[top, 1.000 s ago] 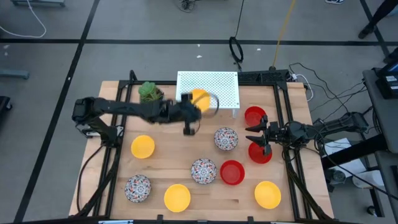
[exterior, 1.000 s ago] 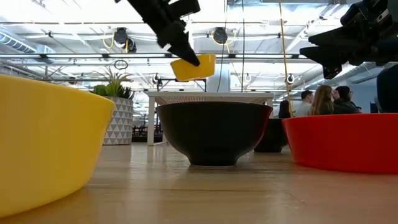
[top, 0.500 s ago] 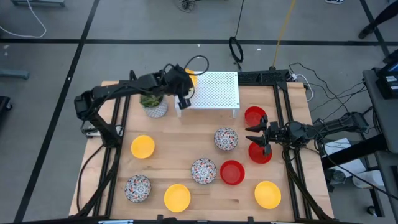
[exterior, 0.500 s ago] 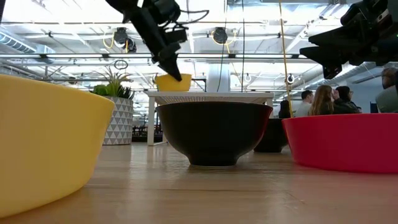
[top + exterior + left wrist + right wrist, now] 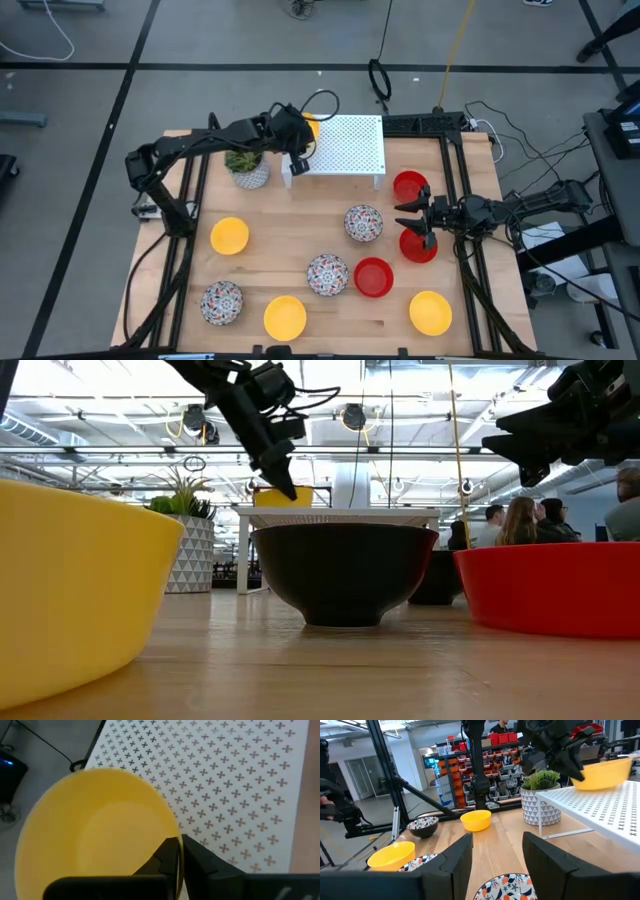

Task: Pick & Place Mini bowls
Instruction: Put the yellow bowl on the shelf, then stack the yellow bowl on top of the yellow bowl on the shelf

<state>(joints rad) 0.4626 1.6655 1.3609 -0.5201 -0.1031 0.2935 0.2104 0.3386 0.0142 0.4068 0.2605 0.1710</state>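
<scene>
My left gripper (image 5: 180,847) is shut on a plain yellow mini bowl (image 5: 311,127) at the far left corner of the white perforated rack (image 5: 340,145). The low view shows this bowl (image 5: 283,497) level at the rack's top; whether it rests there, I cannot tell. My right gripper (image 5: 410,222) hangs open over the table's right side, between two red bowls (image 5: 409,186) (image 5: 418,248). Other bowls stand on the table on their bases: patterned ones (image 5: 363,222) (image 5: 327,274) (image 5: 221,301), yellow ones (image 5: 229,236) (image 5: 285,316) (image 5: 431,312), and a red one (image 5: 373,277). My left gripper pinches the yellow bowl's rim (image 5: 172,837) with one finger (image 5: 165,857) inside the bowl and one finger (image 5: 200,860) outside. The fingers slant down at it from the table's left side. The bowl sits level, mouth up, over the rack's corner.
A green plant in a white pot (image 5: 245,160) stands just left of the rack, under my left arm. Black frame rails (image 5: 458,160) run along the table's left and right sides. Bare wood (image 5: 290,220) lies between the rack and the patterned bowls.
My left gripper carried the yellow bowl from over the rack's near left part toward the table's far edge and down. The bowl went from tilted and high above the rack to level at the rack's top. My right arm kept still.
</scene>
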